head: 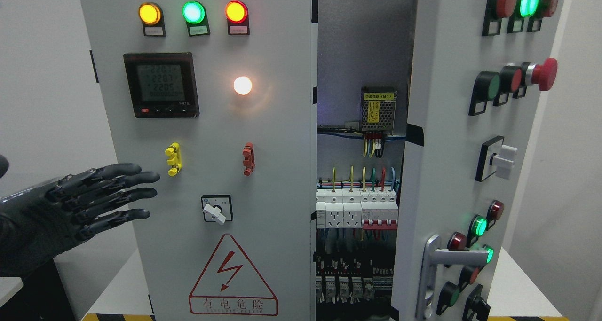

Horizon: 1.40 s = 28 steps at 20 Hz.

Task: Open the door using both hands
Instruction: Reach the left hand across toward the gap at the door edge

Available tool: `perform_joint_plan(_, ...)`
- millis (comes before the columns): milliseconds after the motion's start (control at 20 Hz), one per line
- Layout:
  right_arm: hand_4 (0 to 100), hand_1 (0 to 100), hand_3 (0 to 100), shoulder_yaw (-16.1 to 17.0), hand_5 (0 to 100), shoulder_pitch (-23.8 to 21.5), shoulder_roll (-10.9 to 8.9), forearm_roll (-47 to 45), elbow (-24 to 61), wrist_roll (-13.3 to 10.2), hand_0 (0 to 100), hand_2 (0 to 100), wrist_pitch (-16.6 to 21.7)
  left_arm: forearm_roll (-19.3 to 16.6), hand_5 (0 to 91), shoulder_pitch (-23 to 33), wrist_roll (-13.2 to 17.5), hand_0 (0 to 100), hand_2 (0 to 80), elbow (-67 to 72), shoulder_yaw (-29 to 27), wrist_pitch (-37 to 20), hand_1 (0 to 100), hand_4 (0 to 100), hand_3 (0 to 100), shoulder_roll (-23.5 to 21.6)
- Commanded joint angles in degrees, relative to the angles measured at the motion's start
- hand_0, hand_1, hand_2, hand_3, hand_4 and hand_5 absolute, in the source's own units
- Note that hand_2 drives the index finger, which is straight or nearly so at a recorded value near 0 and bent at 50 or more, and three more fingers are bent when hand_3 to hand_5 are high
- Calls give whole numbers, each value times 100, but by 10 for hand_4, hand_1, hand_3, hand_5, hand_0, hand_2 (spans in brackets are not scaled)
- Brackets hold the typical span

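At far left, the left robot hand (101, 196) enters from the lower left edge, black, with its fingers (136, 194) spread and extended, holding nothing; the fingertips lie just at the left edge of the cabinet's left door (273, 170) (contact cannot be judged). Left door: closed, facing the camera, carrying three lit indicator lamps (193, 12) along the top (amber, green, red), a digital meter (161, 85), a glowing white lamp (242, 85), a yellow clip (173, 159), a red clip (248, 159), a rotary selector switch (216, 210) and a red triangular hazard sign (233, 276) near the bottom. Centre: the open gap exposes the cabinet interior (362, 53), with a power supply unit (378, 110), coloured wiring and a row of circuit breakers (356, 210). Right: the right door (447, 170) is swung outward toward the camera, seen obliquely; it bears pilot lamps, push buttons, a red mushroom stop button (543, 74), a white switch (501, 160) and a silver door handle (439, 276) low on its near edge. The cabinet stands on a white bench (522, 288).
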<state>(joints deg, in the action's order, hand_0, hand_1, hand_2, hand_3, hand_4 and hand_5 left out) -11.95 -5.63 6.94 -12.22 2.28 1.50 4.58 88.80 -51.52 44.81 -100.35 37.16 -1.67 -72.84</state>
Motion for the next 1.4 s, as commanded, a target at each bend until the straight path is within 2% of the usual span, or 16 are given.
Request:
perform_joint_plan(0, 0, 0, 0, 0, 0, 0, 0, 0, 0, -1, 107, 0, -1, 208, 0, -1499, -121, 0, 0, 7, 3147, 0, 0, 30, 0, 542)
perform_joint_plan(100, 0, 0, 0, 0, 0, 0, 0, 0, 0, -1, 106, 0, -1, 243, 0, -1895, -192, 0, 0, 6, 3629, 0, 0, 30, 0, 560)
perform_joint_plan(250, 0, 0, 0, 0, 0, 0, 0, 0, 0, -1, 106, 0, -1, 603, 0, -2702, -218, 0, 0, 41, 4429, 0, 0, 31, 0, 797)
perform_joint_plan(351, 0, 0, 0, 0, 0, 0, 0, 0, 0, -1, 107, 0, -1, 691, 0, -3038, -411, 0, 0, 50, 4712, 0, 0, 31, 0, 981)
perform_joint_plan(701, 0, 0, 0, 0, 0, 0, 0, 0, 0, -1, 107, 0, -1, 736, 0, -3540, -842, 0, 0, 86, 4792, 0, 0, 32, 0, 1781)
perform_joint_plan(902, 0, 0, 0, 0, 0, 0, 0, 0, 0, -1, 106, 0, -1, 981, 0, -3812, -974, 0, 0, 94, 4783, 9, 0, 31, 0, 2133)
perform_joint_plan(1002, 0, 0, 0, 0, 0, 0, 0, 0, 0, -1, 107, 0, -1, 982, 0, -3830, -1053, 0, 0, 103, 4748, 9, 0, 31, 0, 2326)
perform_joint_plan(1202, 0, 0, 0, 0, 0, 0, 0, 0, 0, -1, 107, 0, -1, 982, 0, -3892, -1597, 0, 0, 314, 4635, 9, 0, 31, 0, 2827)
perform_joint_plan(1352, 0, 0, 0, 0, 0, 0, 0, 0, 0, -1, 107, 0, -1, 982, 0, -3892, -1870, 0, 0, 332, 4485, 9, 0, 31, 0, 3047)
